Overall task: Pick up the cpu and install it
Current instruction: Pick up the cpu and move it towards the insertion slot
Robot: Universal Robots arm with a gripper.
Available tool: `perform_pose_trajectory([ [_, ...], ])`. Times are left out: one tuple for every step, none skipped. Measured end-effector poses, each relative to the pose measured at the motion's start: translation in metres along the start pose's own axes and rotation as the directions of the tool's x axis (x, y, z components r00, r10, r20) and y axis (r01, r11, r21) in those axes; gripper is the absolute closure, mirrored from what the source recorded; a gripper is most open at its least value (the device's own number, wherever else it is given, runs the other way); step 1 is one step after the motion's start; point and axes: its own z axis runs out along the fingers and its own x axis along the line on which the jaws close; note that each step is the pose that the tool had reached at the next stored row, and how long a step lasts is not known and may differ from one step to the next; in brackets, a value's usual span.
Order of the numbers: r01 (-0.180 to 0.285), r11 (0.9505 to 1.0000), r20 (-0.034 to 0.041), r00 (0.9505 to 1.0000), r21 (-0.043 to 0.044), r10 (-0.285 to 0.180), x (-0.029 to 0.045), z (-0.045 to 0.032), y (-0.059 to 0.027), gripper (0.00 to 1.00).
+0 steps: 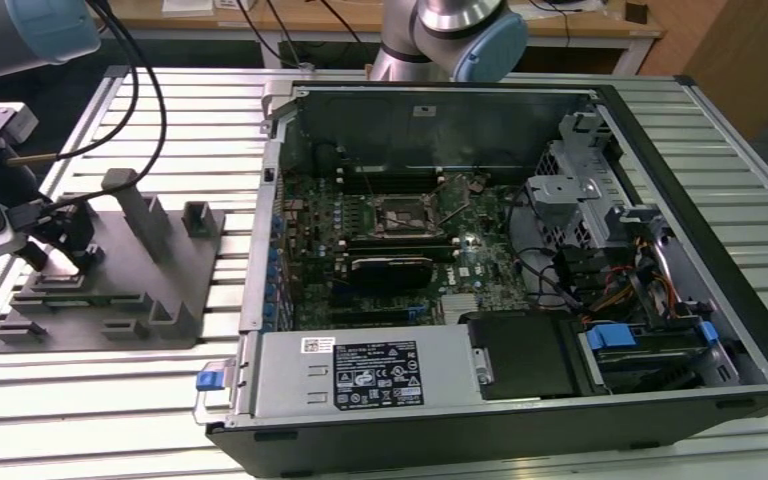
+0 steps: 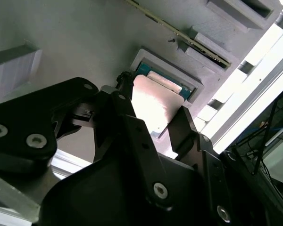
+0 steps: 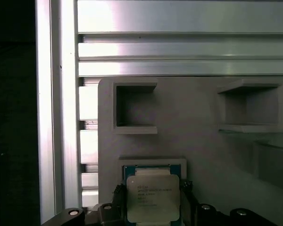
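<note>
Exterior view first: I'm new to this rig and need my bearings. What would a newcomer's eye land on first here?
The open computer case dominates the exterior view, with the motherboard socket near its middle. At that view's left, the gripper hangs low over the grey tray. The first wrist view shows the silvery cpu lying in a tray recess.

A: What colour is the cpu (image 3: pixel 152 197)?
B: Pale silvery top with faint dark print. Green edging round it, I think, though glare hides much.
A: And the tray (image 3: pixel 203 141)?
B: Plain matt grey, on a tabletop (image 3: pixel 179 42) of bright silver ribbed slats.
A: The claw (image 2: pixel 153 115)?
B: Black, with silver screw heads.
A: The computer case (image 1: pixel 704 200)?
B: Black shell, its board (image 1: pixel 484 255) dark green, its tabs (image 1: pixel 213 379) bright blue. The arm's joint caps (image 1: pixel 491 45) are pale blue.
</note>
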Motion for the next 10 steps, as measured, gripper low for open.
perform_pose_trajectory([
  [0.0,1.0,-0.0001,1.0,0.0001,0.0,0.0001,0.0001,0.0,0.46],
  [0.0,1.0,-0.0002,1.0,0.0001,0.0,0.0001,0.0002,0.0,0.46],
  [0.0,1.0,-0.0002,1.0,0.0001,0.0,0.0002,0.0005,0.0,0.46],
  [0.0,1.0,-0.0002,1.0,0.0001,0.0,0.0002,0.0006,0.0,0.46],
  [0.0,1.0,-0.0003,1.0,0.0001,0.0,0.0002,0.0006,0.0,0.46],
  [0.0,1.0,-0.0003,1.0,0.0001,0.0,0.0002,0.0006,0.0,0.46],
  [0.0,1.0,-0.0002,1.0,0.0001,0.0,0.0002,0.0007,0.0,0.46],
  [0.0,1.0,-0.0001,1.0,0.0001,0.0,0.0002,0.0008,0.0,0.46],
  [0.0,1.0,-0.0001,1.0,-0.0001,0.0,0.0002,0.0009,0.0,0.46],
  [0.0,1.0,-0.0001,1.0,0.0,0.0,0.0002,0.0009,0.0,0.45],
])
